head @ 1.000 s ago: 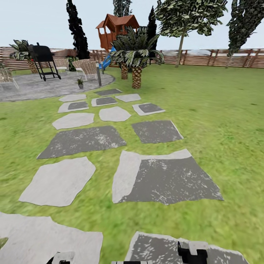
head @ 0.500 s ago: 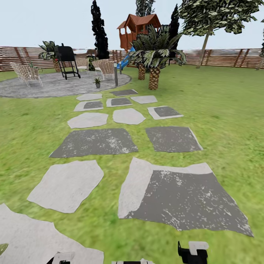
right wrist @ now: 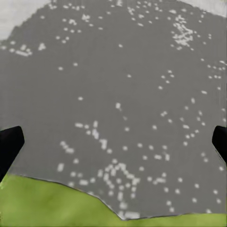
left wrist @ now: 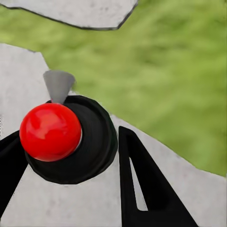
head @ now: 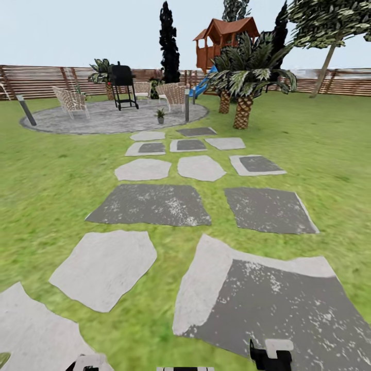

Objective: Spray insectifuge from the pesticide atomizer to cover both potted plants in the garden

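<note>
Panning left since 1 s ago, gravel patio (head: 103, 119) fully visible, potted plant (head: 161, 115) nearer centre

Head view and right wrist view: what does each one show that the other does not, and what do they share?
Head view: the gravel patio, a grill, chairs, one small potted plant at the patio's edge, palms, the fence. Right wrist view: how wide the right gripper stands open. Shared: a dark speckled stone and grass.

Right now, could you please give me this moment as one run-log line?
under robot: stepping stones | ahead: gravel patio, potted plant | right gripper: open, empty
</note>
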Tool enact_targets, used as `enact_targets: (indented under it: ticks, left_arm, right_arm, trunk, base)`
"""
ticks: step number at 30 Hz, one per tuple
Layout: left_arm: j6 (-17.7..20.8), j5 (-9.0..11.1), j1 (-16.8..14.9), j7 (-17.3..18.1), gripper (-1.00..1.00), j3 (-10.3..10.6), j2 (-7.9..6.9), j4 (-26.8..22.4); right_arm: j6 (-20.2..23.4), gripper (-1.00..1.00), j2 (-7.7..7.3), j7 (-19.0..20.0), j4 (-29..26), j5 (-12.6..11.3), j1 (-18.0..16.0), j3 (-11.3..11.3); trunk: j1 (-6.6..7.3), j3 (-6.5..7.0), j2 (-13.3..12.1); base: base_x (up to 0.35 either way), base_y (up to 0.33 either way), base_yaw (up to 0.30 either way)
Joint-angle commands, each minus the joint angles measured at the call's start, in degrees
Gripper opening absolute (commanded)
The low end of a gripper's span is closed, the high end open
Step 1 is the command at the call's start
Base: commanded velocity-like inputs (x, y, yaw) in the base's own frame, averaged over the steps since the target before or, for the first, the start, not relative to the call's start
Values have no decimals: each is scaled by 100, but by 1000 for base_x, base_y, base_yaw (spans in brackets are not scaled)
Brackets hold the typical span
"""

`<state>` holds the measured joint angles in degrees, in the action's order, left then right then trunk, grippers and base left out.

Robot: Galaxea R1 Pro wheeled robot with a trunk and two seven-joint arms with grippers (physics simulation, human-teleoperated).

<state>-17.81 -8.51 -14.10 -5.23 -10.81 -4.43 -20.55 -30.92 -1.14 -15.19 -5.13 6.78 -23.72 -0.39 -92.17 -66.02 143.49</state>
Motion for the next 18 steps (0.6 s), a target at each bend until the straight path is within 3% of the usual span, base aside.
enact_targets:
  ticks: [1,18]
  left_arm:
    - [-21,-61,-5,-22,-100,-26,3,7]
    - [-21,-60,-5,-22,-100,-27,2,7]
  right_arm:
    - [-2,100,0,-45,3,61,-1,-5]
    - [-2,100,0,-45,3,61,-1,-5]
  trunk:
    - [-2,-4,1]
    - [-2,-4,1]
  base:
    - [341,-94,278]
    - [341,-90,278]
